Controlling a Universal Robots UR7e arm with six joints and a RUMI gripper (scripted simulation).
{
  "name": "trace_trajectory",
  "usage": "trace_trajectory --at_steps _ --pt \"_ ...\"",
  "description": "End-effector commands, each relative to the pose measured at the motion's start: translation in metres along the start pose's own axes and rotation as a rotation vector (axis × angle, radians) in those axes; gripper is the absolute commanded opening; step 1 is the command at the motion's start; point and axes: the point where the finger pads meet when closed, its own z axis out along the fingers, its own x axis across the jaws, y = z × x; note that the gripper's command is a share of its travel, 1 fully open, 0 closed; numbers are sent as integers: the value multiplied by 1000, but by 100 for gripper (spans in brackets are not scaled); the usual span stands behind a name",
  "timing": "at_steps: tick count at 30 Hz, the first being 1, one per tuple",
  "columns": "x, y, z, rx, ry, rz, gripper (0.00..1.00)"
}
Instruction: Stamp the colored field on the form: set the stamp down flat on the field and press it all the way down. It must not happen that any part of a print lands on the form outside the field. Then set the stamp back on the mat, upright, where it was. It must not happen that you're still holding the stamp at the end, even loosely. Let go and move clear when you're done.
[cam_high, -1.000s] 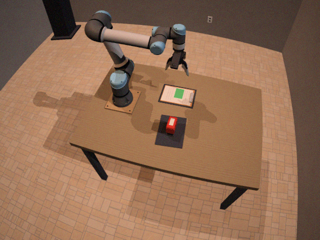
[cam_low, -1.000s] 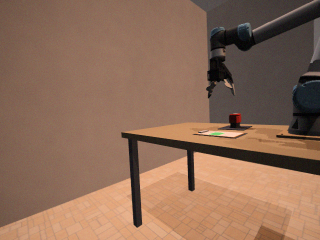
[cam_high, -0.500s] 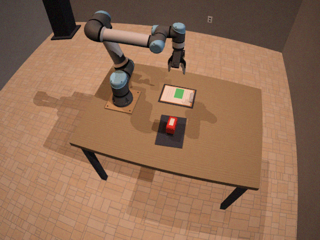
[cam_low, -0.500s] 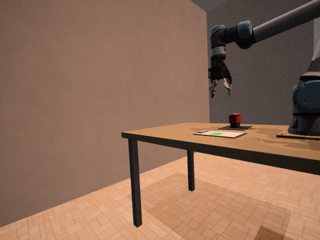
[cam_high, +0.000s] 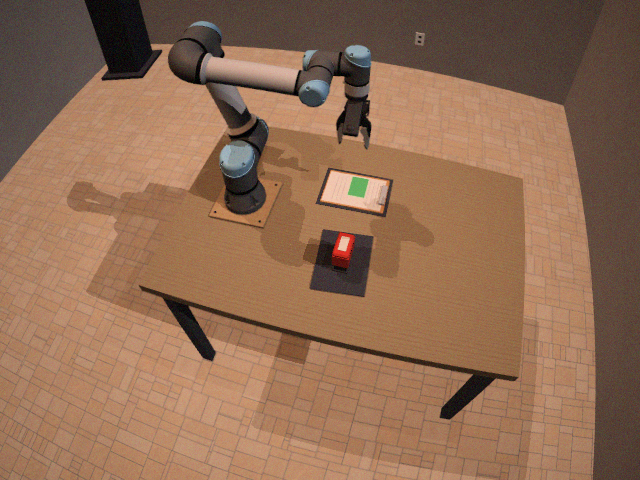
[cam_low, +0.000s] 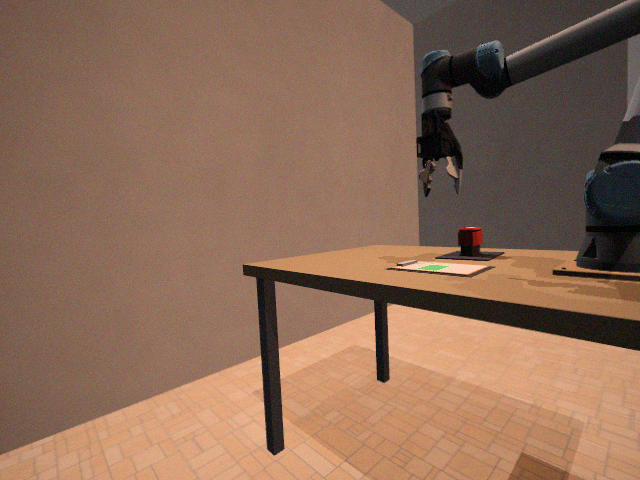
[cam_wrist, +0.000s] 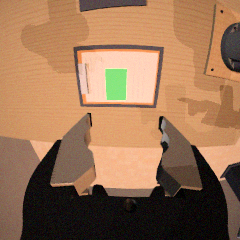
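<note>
A red stamp (cam_high: 342, 250) (cam_low: 469, 237) stands upright on a dark mat (cam_high: 357, 276) (cam_low: 491, 254) near the table's middle. The form (cam_high: 338, 191) (cam_low: 462, 269) (cam_wrist: 142, 65) lies on a clipboard behind the mat, with a green field (cam_high: 357, 186) (cam_low: 433, 267) (cam_wrist: 116, 84) in its middle. My gripper (cam_high: 353, 137) (cam_low: 440, 187) (cam_wrist: 125, 115) hangs high above the table, beyond the form's far edge, far from the stamp. Its fingers stand partly open with nothing between them. In the wrist view the form lies below and ahead of the fingers.
The arm's base (cam_high: 242, 191) (cam_low: 610, 232) stands on a plate at the table's back left. A corner of the mat (cam_wrist: 112, 4) shows at the top of the wrist view. The table's far edge (cam_wrist: 60, 142) runs under the fingers. A dark pillar (cam_high: 121, 36) stands on the floor far behind.
</note>
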Motion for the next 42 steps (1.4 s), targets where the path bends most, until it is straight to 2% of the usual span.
trace_trajectory --at_steps 1,20,42 --pt "0 0 0 0 -1 12 55" --pt "-2 -5 1 0 -1 118 55" --pt "-5 -19 3 -1 -1 473 55"
